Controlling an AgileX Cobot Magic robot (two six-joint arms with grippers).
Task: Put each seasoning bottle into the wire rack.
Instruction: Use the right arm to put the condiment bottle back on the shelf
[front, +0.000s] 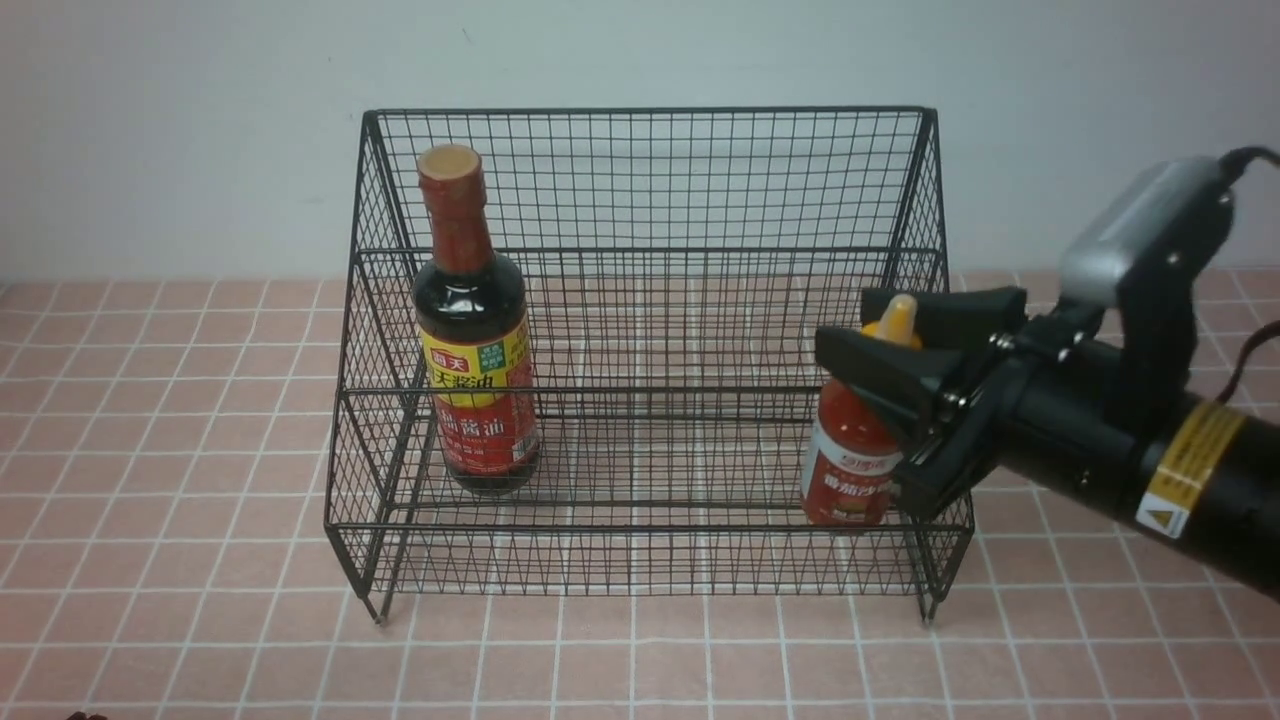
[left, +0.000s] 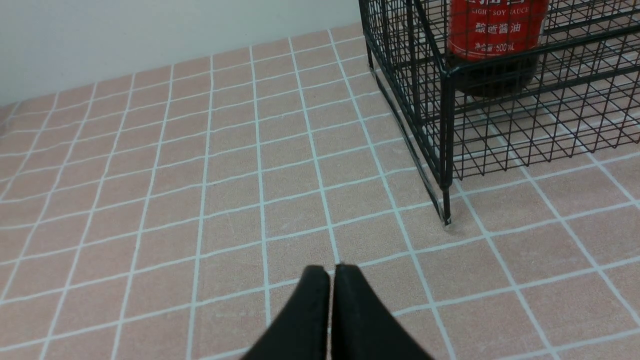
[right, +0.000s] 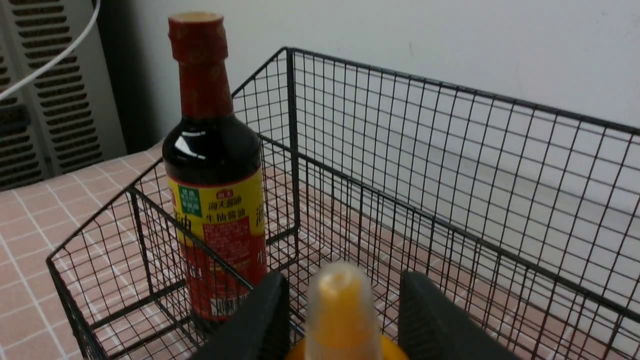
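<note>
The tall dark soy-sauce bottle (front: 475, 360) stands upright on the left of the black wire rack's (front: 650, 180) lower tier; its base (left: 495, 30) and its red neck (right: 215, 200) also show in the wrist views. The short red sauce bottle (front: 850, 470) is held in the air over the rack's right end. My right gripper (front: 868, 335) is shut on its shoulders, and the yellow nozzle (right: 342, 310) pokes up between the fingers (right: 270, 310). My left gripper (left: 332, 270) is shut and empty, low over the tiles just outside the rack's front left leg (left: 445, 210).
The rack (right: 450, 150) sits near the white back wall on a pink tiled tabletop (front: 180, 480). A grey vented panel (right: 50, 90) with a white cable stands beyond the table's left end. Bare tiles lie in front of and to the left of the rack.
</note>
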